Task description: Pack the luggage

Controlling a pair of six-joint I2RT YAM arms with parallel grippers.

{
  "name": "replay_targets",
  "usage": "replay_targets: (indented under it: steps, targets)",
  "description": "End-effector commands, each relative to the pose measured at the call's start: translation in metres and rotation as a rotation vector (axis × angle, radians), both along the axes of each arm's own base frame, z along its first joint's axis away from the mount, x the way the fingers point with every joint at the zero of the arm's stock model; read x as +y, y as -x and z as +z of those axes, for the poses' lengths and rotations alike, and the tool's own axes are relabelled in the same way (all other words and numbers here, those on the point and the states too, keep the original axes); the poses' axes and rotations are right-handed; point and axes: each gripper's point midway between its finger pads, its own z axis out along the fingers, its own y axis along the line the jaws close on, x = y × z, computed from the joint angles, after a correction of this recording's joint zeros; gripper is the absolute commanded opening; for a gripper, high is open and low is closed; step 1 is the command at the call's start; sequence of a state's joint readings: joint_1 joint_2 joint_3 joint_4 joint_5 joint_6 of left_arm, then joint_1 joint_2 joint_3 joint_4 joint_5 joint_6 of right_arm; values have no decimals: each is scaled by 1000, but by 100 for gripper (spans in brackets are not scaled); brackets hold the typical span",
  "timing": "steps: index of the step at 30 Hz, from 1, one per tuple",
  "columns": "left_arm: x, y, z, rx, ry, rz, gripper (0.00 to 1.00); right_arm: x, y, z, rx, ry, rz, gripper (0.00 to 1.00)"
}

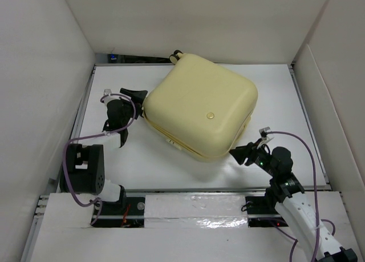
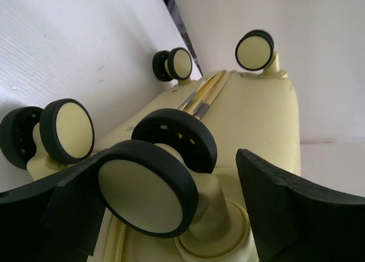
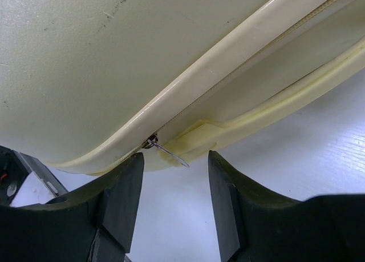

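Well, the luggage (image 1: pixel 199 111) lies flat, shells together, mid-table (image 1: pixel 285 102), a little toward twelve o'clock. My left claw (image 1: pixel 136 94) sits at its nine o'clock side, fingers spread around a wheel (image 2: pixel 145 193) — not clamped. My right claw (image 3: pixel 175 156) sits at the five o'clock corner — released, zipper pull (image 3: pixel 171 152) just beyond its tips.

Luggage (image 1: pixel 199 111) hard plastic, matt grained shell, glossy seam rim; wheels (image 2: pixel 145 188) black rubber, smooth cream caps
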State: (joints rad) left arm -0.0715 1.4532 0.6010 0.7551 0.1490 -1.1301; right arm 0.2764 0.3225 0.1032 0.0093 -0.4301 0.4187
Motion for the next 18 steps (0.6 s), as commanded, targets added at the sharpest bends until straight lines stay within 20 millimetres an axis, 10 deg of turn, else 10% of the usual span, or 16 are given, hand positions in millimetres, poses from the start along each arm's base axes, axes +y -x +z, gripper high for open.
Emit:
replay_targets:
  steps: [1,8,18]
  targets:
    - [3,-8,53,-213,60,30,78,6,0,13,-64,-12,37,55]
    - [1,-8,86,-322,45,23,31,5,0,12,-63,-13,33,55]
    - [3,7,180,-428,-44,30,7,3,-6,10,-56,-5,10,55]
